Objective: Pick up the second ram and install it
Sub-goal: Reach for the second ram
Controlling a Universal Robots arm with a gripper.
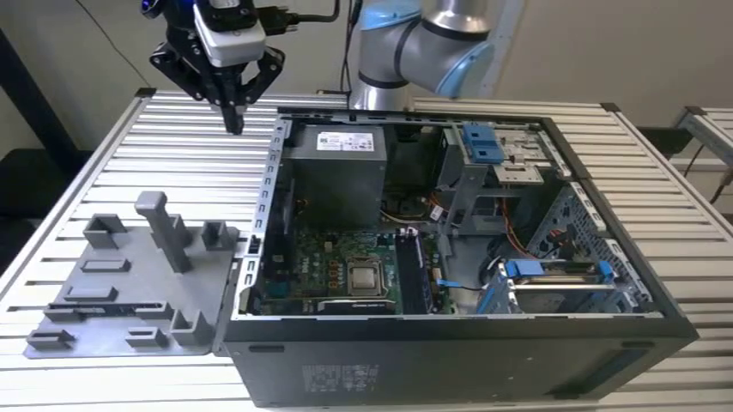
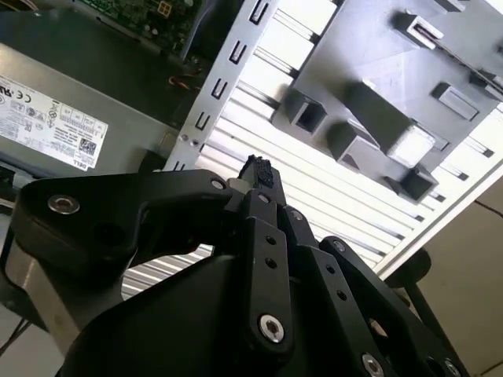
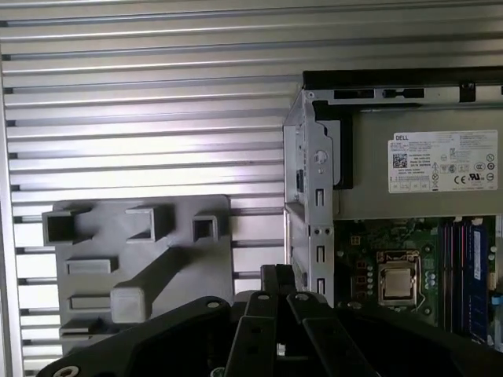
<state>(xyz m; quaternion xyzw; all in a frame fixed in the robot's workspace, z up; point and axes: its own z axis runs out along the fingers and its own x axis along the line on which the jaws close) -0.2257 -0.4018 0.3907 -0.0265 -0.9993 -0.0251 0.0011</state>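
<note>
Arm's up in the exterior view's upper left, gripper (image 1: 235, 123) pointing straight down over the slatted table (image 1: 126, 163), jaws together, holding nothing. The second ram (image 3: 475, 271) looks seated upright in the grey holder tray.

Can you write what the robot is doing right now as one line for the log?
gripper: shut, no ram in it | position: above table, between grey holder tray and open computer case | ram sticks: one still in grey holder tray

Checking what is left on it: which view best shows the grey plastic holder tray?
The exterior view: the grey plastic holder tray shows whole. In the first wrist view the black gripper hides one edge; the second wrist view crops it.
</note>
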